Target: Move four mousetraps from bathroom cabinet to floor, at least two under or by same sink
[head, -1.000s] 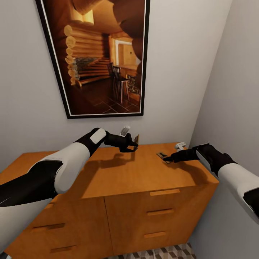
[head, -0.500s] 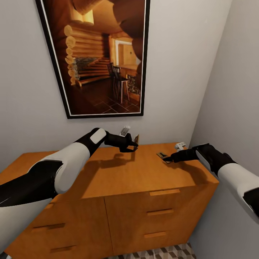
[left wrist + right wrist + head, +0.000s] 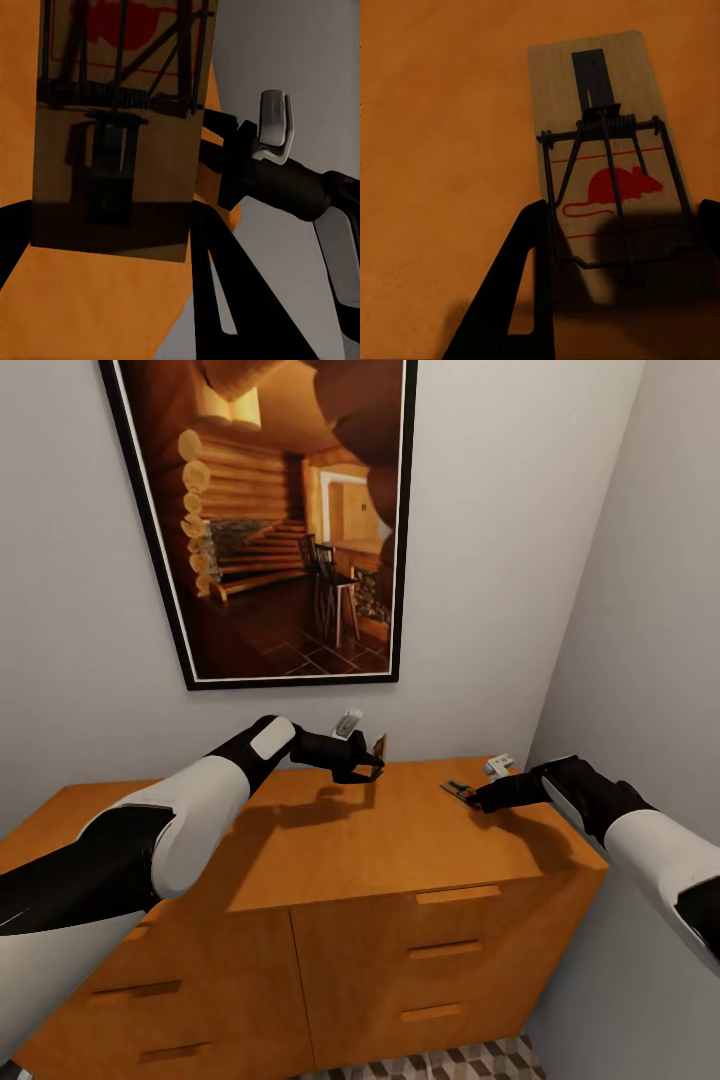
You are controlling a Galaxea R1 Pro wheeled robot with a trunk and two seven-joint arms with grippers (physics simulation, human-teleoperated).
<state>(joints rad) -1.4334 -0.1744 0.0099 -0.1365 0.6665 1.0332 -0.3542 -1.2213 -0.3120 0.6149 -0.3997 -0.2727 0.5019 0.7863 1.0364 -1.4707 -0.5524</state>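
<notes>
Both grippers are over the top of the orange-brown cabinet (image 3: 330, 840). My left gripper (image 3: 374, 759) is shut on a dark brown mousetrap (image 3: 380, 745) and holds it on edge above the back middle of the top. In the left wrist view this mousetrap (image 3: 120, 127) stands between the fingers. My right gripper (image 3: 476, 799) is shut on a second mousetrap (image 3: 456, 789) near the back right corner. In the right wrist view, this mousetrap (image 3: 600, 150) shows a red mouse print and a wire spring. One finger (image 3: 534, 285) lies along each long edge.
A large framed picture (image 3: 280, 520) hangs on the wall behind the cabinet. A side wall (image 3: 650, 610) stands close on the right, beside my right arm. The drawer fronts (image 3: 440, 950) are shut. A strip of cube-pattern bathroom floor (image 3: 450, 1060) shows below the cabinet.
My right gripper has risen slightly and drawn back a little, and the mousetrap between its fingers has shifted with it. The left arm and its mousetrap have not moved.
</notes>
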